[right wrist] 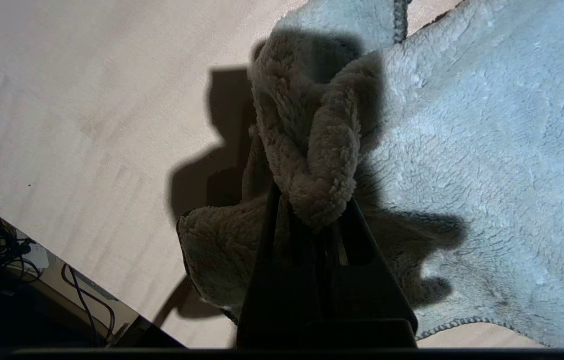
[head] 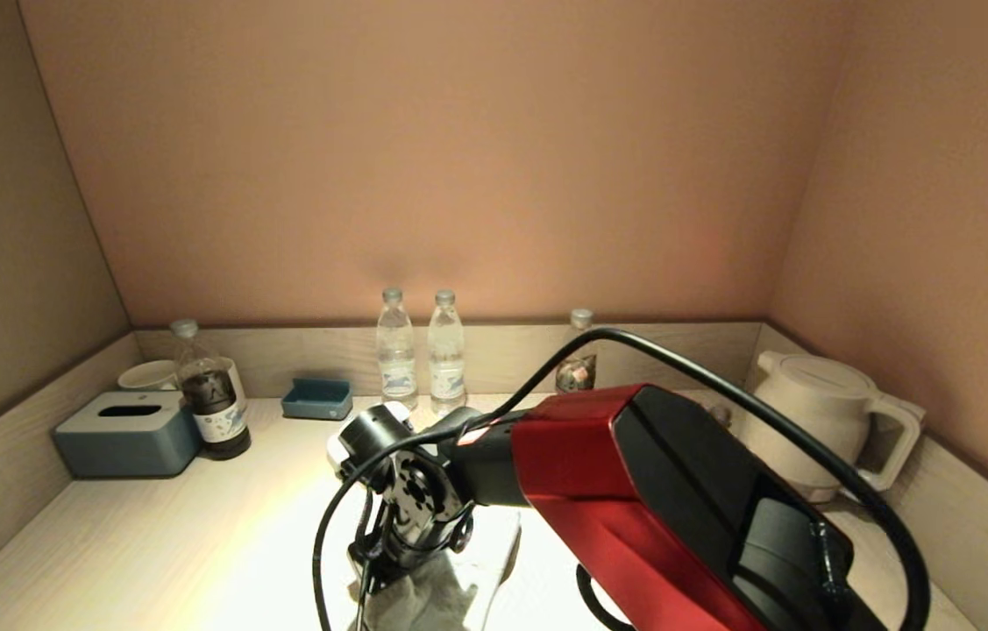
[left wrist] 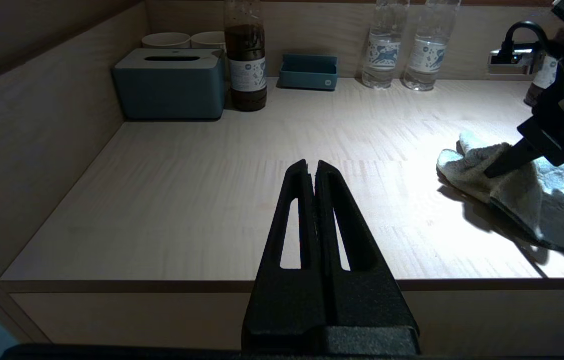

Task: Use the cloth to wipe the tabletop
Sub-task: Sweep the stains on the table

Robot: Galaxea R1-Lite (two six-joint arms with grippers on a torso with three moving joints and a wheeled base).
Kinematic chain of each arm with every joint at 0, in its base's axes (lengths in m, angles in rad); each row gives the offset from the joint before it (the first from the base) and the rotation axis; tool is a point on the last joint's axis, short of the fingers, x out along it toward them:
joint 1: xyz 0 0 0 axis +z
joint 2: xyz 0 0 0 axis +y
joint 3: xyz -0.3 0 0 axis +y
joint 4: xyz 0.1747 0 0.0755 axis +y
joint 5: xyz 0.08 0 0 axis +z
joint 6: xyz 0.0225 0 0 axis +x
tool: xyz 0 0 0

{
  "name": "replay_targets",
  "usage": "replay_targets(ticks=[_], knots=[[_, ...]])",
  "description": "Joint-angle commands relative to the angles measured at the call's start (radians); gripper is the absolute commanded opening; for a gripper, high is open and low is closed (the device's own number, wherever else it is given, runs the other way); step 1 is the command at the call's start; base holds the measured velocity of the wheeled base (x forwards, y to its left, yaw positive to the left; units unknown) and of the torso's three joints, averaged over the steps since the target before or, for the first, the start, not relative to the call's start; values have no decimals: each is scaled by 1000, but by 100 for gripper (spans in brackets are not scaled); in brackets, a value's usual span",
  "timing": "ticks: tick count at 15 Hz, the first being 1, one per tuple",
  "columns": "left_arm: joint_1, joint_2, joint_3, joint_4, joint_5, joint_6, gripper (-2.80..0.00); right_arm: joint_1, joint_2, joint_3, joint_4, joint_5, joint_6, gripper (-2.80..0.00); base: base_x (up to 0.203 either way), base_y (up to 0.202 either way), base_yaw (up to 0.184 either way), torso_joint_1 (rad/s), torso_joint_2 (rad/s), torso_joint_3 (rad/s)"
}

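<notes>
Clamped in my right end effector [right wrist: 312, 210], the grey cloth [right wrist: 462, 150] trails rightward on the wooden surface [left wrist: 211, 200]; unwiped surface lies left. I note left end effector [left wrist: 316, 170] closed, parked at the surface's front edge.

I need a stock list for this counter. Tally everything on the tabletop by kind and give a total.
bottles: 4
cups: 2
tissue box: 1
tray: 1
kettle: 1
cloth: 1
Total: 10
</notes>
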Motion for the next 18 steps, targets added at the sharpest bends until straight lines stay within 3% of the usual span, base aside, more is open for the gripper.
replay_targets(ticks=[1,6,10,14,18], knots=[[0,0,0,0,0,0,-280,21,13,6,11,1,-1,-280,0,0,0,0,0,0],[0,0,-1,0,0,0,-280,69,-29,68,79,3,4,-280,0,0,0,0,0,0],[0,0,0,0,0,0,-280,54,-139,231,76,0,10,-280,0,0,0,0,0,0],[0,0,-1,0,0,-2,-280,-24,-277,464,66,-31,11,-280,0,0,0,0,0,0],[0,0,0,0,0,0,-280,-166,-384,659,-24,-63,3,-280,0,0,0,0,0,0]])
